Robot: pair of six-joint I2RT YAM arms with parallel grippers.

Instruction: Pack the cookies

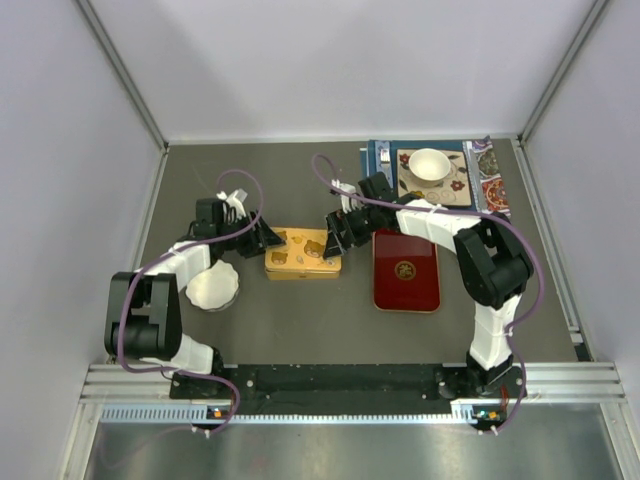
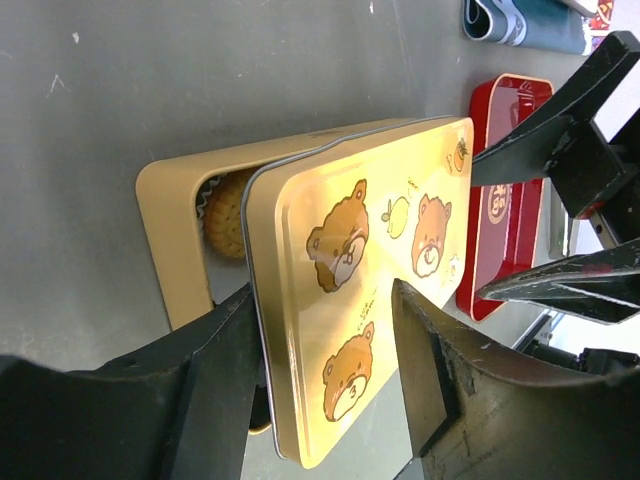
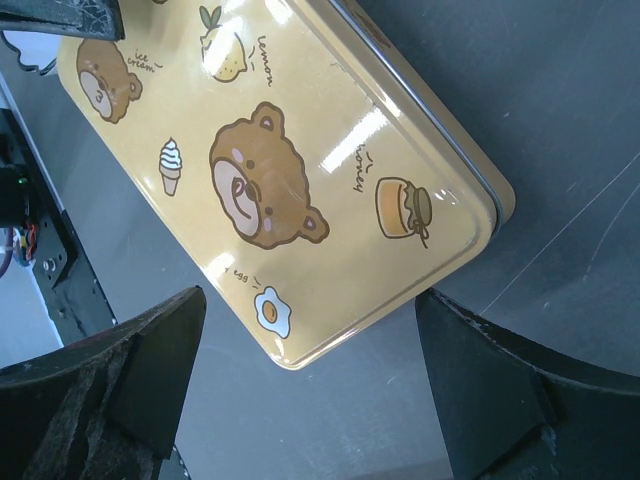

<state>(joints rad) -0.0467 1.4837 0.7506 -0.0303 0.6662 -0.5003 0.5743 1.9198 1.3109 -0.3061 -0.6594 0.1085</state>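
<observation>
Closest to the lens, the left gripper [image 2: 325, 290] stands partly open, its black fingers [image 2: 225, 370] spread to either side of the short end of a yellow bear-printed lid [image 2: 385, 215]. The finger at 9 o'clock lies along the lid's edge and the one at 3 o'clock crosses in front of its face. Whether either actually touches is hard to make out, but the jaws are not pinched shut on it. The lid sits skewed on the gold tin base [image 2: 165, 230]. In the gap at its 9 o'clock side one tan cookie [image 2: 225, 215] shows inside the base, half covered. The lid hides the rest of the interior. The right gripper [image 3: 312, 295] is wide open and holds nothing, one of its fingers right up against the lid's edge. From above, the left arm [image 1: 150, 310] folds at its elbow and reaches toward 3 o'clock. The right arm [image 1: 490, 265] bends and reaches toward 9 o'clock, over the red tray [image 1: 406, 285] just beside the tin at 3 o'clock.
</observation>
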